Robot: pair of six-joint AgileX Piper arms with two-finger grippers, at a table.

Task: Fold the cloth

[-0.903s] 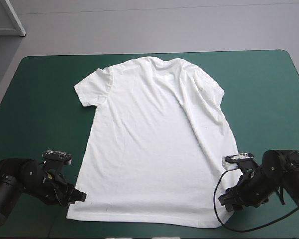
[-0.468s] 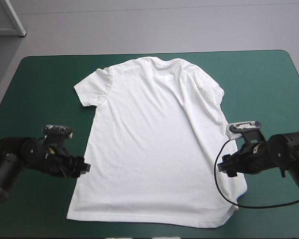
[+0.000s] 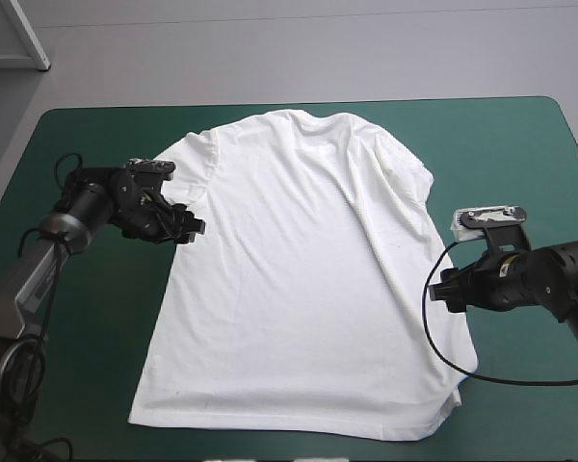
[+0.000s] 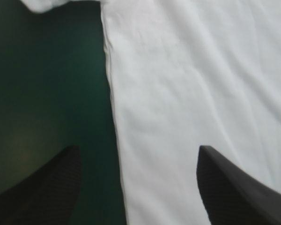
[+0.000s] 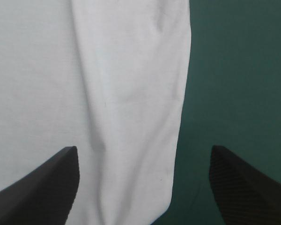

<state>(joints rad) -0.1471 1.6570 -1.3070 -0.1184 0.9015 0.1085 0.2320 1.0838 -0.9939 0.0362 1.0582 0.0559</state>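
Left wrist view: an edge of the shirt (image 4: 187, 84) is framed by the wide-open left claw (image 4: 138, 154), likewise by the right claw (image 5: 143, 150), so one layer may be missed by a shallow bite.

A robotics lab: a bench (image 3: 520, 144) under a teal-green cover on bare grey floor (image 3: 318, 48), two robot arms with left gripper (image 3: 195, 229) and right gripper (image 3: 437, 294) over it

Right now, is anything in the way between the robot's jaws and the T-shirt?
No, nothing visible. The left gripper is at the edge of the T-shirt beside one sleeve, the right gripper at the opposite side edge, both with jaws open. Each wrist view shows only white cloth and bare teal-green cover between them.
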